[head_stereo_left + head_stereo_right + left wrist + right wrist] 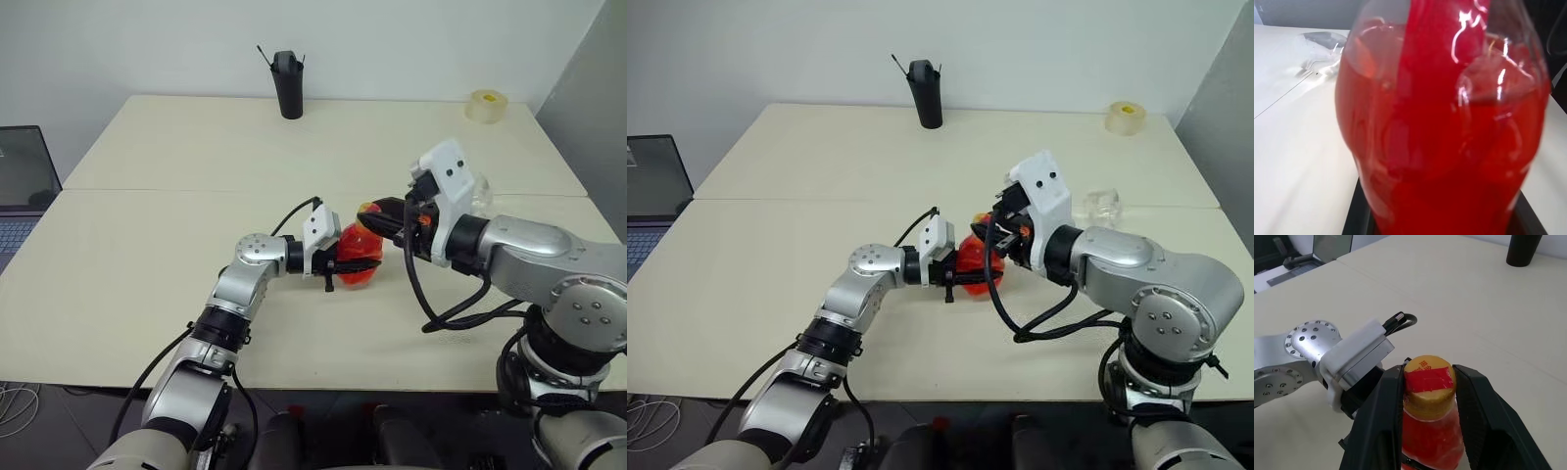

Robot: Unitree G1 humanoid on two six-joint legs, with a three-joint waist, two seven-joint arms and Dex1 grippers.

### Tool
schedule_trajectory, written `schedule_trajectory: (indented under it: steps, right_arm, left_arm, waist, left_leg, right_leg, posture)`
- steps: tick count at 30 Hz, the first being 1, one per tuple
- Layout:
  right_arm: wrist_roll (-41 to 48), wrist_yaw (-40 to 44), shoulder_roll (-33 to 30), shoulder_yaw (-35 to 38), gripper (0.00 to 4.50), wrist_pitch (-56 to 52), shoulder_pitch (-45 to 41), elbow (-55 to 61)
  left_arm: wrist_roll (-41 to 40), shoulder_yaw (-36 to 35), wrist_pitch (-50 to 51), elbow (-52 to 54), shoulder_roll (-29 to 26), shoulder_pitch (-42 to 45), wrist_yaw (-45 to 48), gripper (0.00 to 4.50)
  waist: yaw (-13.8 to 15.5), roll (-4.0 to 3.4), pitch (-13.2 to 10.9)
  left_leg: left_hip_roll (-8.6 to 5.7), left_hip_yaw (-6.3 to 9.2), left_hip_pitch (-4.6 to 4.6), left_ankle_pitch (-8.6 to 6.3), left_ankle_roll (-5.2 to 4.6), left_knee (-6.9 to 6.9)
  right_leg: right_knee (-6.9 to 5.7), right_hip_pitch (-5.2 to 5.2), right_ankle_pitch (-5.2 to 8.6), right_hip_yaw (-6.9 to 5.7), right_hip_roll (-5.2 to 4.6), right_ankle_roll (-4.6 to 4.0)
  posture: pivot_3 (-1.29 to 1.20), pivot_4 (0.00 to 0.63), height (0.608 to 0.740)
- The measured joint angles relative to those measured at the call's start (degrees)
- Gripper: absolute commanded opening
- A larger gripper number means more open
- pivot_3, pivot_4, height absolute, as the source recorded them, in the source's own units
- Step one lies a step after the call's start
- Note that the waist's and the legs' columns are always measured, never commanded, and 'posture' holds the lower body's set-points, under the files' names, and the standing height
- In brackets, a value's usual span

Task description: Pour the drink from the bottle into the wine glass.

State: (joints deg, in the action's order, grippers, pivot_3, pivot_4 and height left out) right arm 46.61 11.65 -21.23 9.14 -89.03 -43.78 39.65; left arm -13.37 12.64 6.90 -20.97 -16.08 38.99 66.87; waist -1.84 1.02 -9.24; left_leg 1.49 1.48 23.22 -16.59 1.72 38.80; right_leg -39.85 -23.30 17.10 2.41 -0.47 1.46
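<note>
**Two grippers met on the bottle at mid-table**

From my remote station I saw the left gripper point(345, 264) clamped on the body of the bottle point(359, 262) just right of centre in the left eye view, its black fingers pinched against the plastic. The bottle was held upright a little above the cream table point(157, 245), and the drink point(1449, 147), a bright red-orange liquid, reached high up its sides in the left wrist view. The right gripper point(1428, 382) came in from the right of the frame at the bottle's top. In the right wrist view its two black fingers point(1383, 411) stood narrow on either side of the yellow cap point(1428, 377), close against it; I could not tell whether they had yet bitten. The wine glass point(1102, 206) sat at the right of the right eye view, just beyond the right arm and well apart from the bottle; its pose I could not make out. A black holder point(288, 86) stood at the upper centre near the table's far edge, a tape roll point(486, 106) at the upper right, and a laptop point(22, 186) at the left edge of the frame.
</note>
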Motion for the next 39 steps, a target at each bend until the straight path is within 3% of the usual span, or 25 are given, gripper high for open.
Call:
schedule_trajectory:
  steps: [4,7,9,13,18,27,33,39]
  right_arm:
    - [-1.9,19.9,-12.7,-6.0,1.19,15.7,0.6,-8.4]
    - [-9.8,39.3,-22.2,-15.6,1.19,33.9,-0.9,-17.1]
    - [-13.8,47.2,-22.6,-19.8,1.19,41.6,-3.9,-24.3]
    - [-18.0,54.6,-19.5,-23.1,1.19,48.6,-8.8,-34.0]
    - [-19.7,55.9,-16.2,-23.5,1.19,49.8,-9.4,-37.4]
    - [-17.4,51.7,-13.7,-19.8,4.39,44.1,-11.1,-32.7]
    - [-12.8,44.0,-14.4,-11.2,4.50,36.9,-9.6,-24.0]
    - [-4.9,33.8,-13.4,-4.9,4.50,27.3,0.4,-10.6]
  left_arm:
    - [-0.1,0.2,-1.1,0.5,0.2,0.1,0.6,1.06]
    - [0.2,1.0,-1.2,0.6,0.2,-0.2,1.2,1.06]
    - [0.5,0.9,-0.9,0.4,0.0,-0.4,0.9,1.06]
    - [0.5,0.0,-0.8,0.4,-0.1,-0.7,-0.1,1.05]
    - [0.4,-1.0,-0.7,0.5,-0.1,-2.2,-0.7,1.05]
    - [0.2,0.1,-0.8,0.8,2.4,-0.6,0.2,1.04]
    - [0.3,0.2,-1.3,-1.0,2.7,0.7,1.3,1.04]
    - [0.3,0.5,-2.2,-2.7,3.1,1.9,2.3,1.04]
  waist:
    - [0.0,-0.01,0.0]
    - [0.0,-0.01,0.0]
    - [-0.6,-0.02,0.0]
    - [-0.9,-0.02,-0.1]
    - [-0.3,-0.02,-0.1]
    - [0.3,-0.03,-0.1]
    - [0.3,-0.03,-0.1]
    - [0.2,-0.03,-0.1]
  left_leg:
    - [-0.10,-0.02,-0.01,-0.01,-0.01,-0.01]
    - [-0.24,-0.02,-0.03,-0.02,-0.03,0.01]
    - [-0.08,-0.09,-0.12,-0.02,-0.03,0.00]
    - [0.12,-0.03,-0.15,-0.02,-0.03,-0.01]
    - [0.11,-0.03,-0.10,-0.01,-0.02,0.03]
    - [0.02,0.01,0.00,-0.01,-0.01,0.08]
    - [0.03,0.04,0.01,-0.01,-0.01,0.06]
    - [0.02,0.02,0.03,-0.01,-0.02,0.05]
  right_leg:
    - [0.09,0.03,0.00,-0.02,0.02,0.01]
    - [0.15,0.06,0.00,-0.02,0.09,0.01]
    - [0.04,0.05,0.00,0.08,0.16,0.00]
    - [-0.04,0.04,0.01,0.06,0.24,-0.05]
    - [-0.04,0.03,0.01,0.04,0.03,-0.05]
    - [-0.01,0.02,0.01,-0.04,-0.08,-0.04]
    - [-0.03,0.01,0.01,-0.05,-0.08,-0.04]
    - [-0.05,0.00,0.01,-0.02,-0.05,-0.04]
  posture:
    - [0.00,0.150,0.740]
    - [0.00,0.150,0.740]
    - [0.00,0.150,0.740]
    - [0.00,0.150,0.740]
    - [0.00,0.150,0.740]
    - [0.00,0.150,0.740]
    - [0.00,0.150,0.740]
    - [0.00,0.150,0.740]
